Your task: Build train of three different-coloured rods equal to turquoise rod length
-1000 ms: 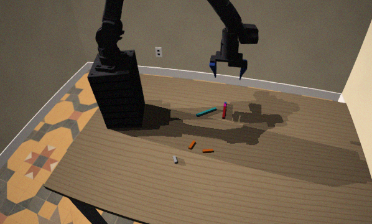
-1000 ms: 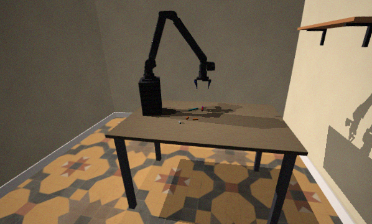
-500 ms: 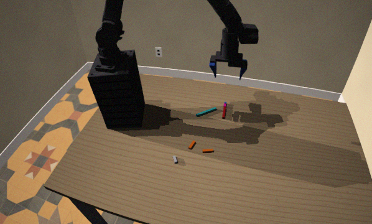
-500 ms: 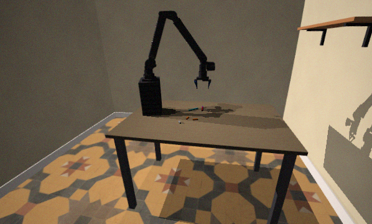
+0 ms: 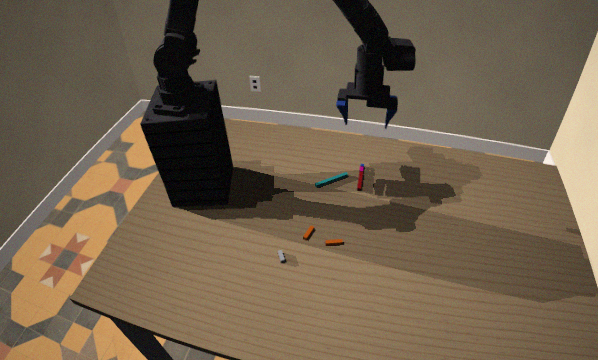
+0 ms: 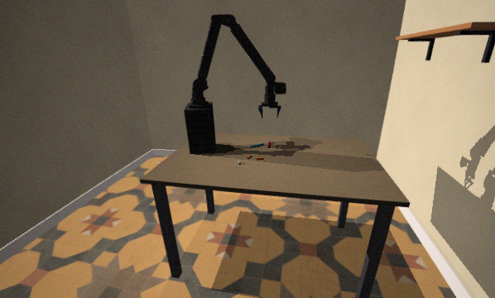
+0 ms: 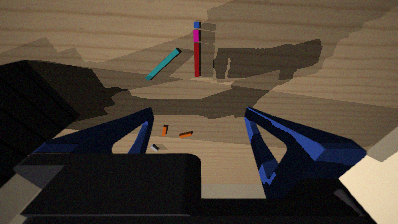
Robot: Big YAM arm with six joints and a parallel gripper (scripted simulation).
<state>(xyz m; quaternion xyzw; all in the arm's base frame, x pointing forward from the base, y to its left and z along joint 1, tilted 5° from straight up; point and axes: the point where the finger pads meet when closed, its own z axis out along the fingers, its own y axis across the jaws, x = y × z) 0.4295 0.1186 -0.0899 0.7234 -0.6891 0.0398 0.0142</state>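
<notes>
Top view, left to right, and here's the grey rod point(image 5: 281, 256) point(image 6: 239, 162) point(image 7: 155, 147) near the front of my worktop point(image 5: 279, 310) point(image 6: 272, 178) point(image 7: 225, 145), then one orange rod point(image 5: 309, 233) point(image 6: 249, 157) point(image 7: 165, 130), the slanting turquoise rod point(image 5: 331, 180) point(image 6: 257, 145) point(image 7: 164, 64) farther back, and the second orange rod point(image 5: 334, 242) point(image 6: 260, 158) point(image 7: 186, 134). Next, the train: red rod point(image 5: 360, 181) point(image 6: 269, 145) point(image 7: 197, 60), magenta rod point(image 5: 362, 169) point(image 7: 196, 35), blue rod point(image 5: 362, 165) point(image 7: 196, 25), running front to back, seemingly straight; seven, two, one, that's ten! Any tiny gaps I can't measure. High above hangs my end effector point(image 5: 367, 125) point(image 6: 270, 117) point(image 7: 199, 112), fingers wide apart, nothing between them. The train lies below, its long axis across my finger-to-finger line. I judge it finished; best stay clear, since a descent could nudge it.
</notes>
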